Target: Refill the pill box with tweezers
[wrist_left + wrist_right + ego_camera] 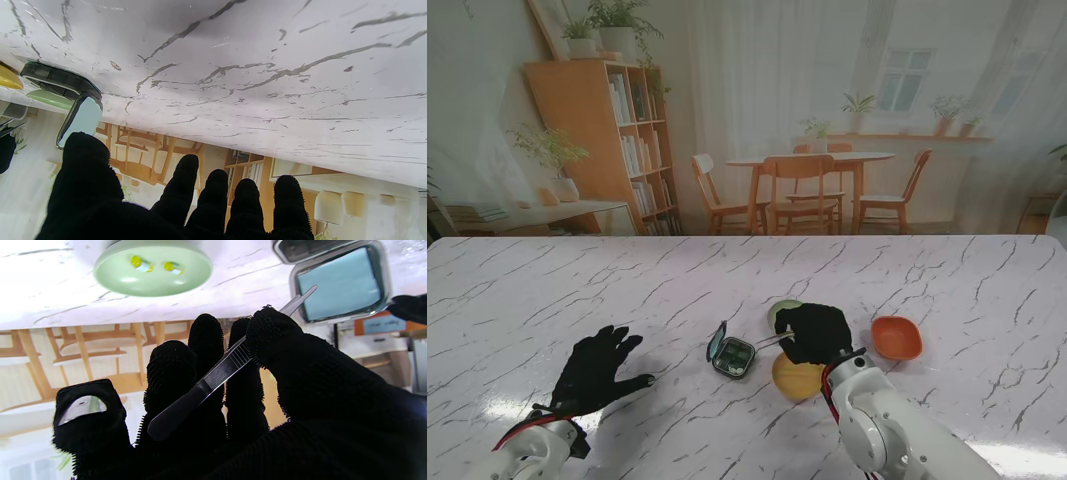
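While our right hand (233, 400) pinches the tweezers (213, 373) between thumb and fingers, their tips hang just right of the open pill box (732, 354), which sits near the middle of the table (927, 280), toward its near edge. The tips hold no pill. Two yellow pills (156, 266) are still in the green dish (153, 270) just beyond the hand, so we judge the refill only partly done at best. Yellow dish (795, 378) and orange dish (896, 337) sit nearby, contents hidden. Our left hand (597, 370) hovers open, holding nothing, toward the near left corner.
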### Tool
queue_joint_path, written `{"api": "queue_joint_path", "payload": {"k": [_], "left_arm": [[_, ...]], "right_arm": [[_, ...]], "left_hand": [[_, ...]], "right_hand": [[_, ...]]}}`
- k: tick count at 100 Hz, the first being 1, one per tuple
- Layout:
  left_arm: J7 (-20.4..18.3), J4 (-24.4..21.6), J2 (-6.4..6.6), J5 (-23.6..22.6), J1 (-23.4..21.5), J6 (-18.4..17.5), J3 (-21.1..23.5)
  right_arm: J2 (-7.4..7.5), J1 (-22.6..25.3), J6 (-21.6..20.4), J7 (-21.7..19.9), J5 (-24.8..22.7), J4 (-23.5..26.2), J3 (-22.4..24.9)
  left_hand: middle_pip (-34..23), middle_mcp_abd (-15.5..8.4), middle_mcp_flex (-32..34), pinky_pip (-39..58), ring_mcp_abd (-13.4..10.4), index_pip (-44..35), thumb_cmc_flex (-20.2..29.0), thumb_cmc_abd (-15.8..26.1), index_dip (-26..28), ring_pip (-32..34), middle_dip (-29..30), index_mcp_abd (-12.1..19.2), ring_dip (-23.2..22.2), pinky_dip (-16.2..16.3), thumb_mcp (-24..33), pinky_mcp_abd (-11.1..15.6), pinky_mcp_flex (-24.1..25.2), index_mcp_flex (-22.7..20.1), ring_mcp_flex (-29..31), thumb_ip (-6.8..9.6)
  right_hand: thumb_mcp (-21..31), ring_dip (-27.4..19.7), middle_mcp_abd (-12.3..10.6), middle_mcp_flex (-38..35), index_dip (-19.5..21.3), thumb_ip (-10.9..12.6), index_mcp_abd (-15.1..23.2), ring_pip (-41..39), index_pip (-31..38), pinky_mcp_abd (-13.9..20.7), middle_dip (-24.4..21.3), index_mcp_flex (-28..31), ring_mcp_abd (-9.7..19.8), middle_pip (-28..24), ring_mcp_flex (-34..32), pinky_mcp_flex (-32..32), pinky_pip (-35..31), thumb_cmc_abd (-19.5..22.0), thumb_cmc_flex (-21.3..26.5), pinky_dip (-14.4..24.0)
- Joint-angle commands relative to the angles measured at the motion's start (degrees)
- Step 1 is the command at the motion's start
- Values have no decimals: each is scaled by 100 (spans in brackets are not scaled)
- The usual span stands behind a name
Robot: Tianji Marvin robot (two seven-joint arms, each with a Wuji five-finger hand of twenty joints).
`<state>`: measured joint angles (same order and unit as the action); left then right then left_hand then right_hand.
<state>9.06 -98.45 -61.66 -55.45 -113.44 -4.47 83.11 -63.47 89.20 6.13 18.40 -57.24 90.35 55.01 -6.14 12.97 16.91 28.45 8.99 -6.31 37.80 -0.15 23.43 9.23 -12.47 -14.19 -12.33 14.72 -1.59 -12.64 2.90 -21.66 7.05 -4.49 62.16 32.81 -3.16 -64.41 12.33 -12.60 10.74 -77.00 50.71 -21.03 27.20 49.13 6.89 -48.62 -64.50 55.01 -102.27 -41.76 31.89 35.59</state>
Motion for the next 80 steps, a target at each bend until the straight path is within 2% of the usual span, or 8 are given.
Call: {"api": "queue_joint_path", "payload": {"k": [1,19,40,56,80], "left_arm": [[-50,30,-30,23,15,-159,-38],[-66,48,-26,16,105,-173,-49],[-114,-10,-24,-12,178,-162,13],[-199,-87,-16,-41,206,-159,57],[-249,-124,-11,-57,238,-146,56]], "right_arm": [[9,45,40,44,-14,40,66],[5,58,79,50,-9,13,365],[51,-109,81,-237,-41,-173,547],[76,-349,117,-342,-78,-448,503],[19,-813,191,-198,137,-1008,158]], "left_hand": [[25,14,-92,78,-111,11,-194,261,-90,21,68,-90,78,50,-119,202,38,-53,-199,77],[25,-11,-91,59,-131,9,-192,250,-90,17,71,-77,80,39,-120,205,38,-52,-195,77],[22,-57,-66,13,-145,8,-209,200,-86,9,57,-32,79,15,-127,179,44,-37,-176,77],[24,-68,-37,6,-158,0,-234,165,-77,1,34,-30,75,12,-121,168,33,-41,-150,81],[40,-72,-22,21,-156,-7,-247,190,-67,-11,15,-36,65,21,-114,166,35,-54,-142,80]], "right_hand": [[98,116,247,-245,65,-201,402,-241,501,3235,58,459,445,-159,-134,83,-692,199,78,91],[139,114,243,-269,99,-166,454,-254,610,3215,64,551,448,-200,-142,91,-710,191,96,89],[139,106,216,-239,98,-162,470,-243,611,3212,60,518,461,-209,-118,87,-709,193,77,83],[135,96,213,-210,66,-171,427,-215,575,3223,44,478,481,-191,-92,65,-683,150,75,71],[170,87,195,-161,2,-207,326,-183,466,3255,25,293,530,-165,-76,55,-647,22,13,56]]}}
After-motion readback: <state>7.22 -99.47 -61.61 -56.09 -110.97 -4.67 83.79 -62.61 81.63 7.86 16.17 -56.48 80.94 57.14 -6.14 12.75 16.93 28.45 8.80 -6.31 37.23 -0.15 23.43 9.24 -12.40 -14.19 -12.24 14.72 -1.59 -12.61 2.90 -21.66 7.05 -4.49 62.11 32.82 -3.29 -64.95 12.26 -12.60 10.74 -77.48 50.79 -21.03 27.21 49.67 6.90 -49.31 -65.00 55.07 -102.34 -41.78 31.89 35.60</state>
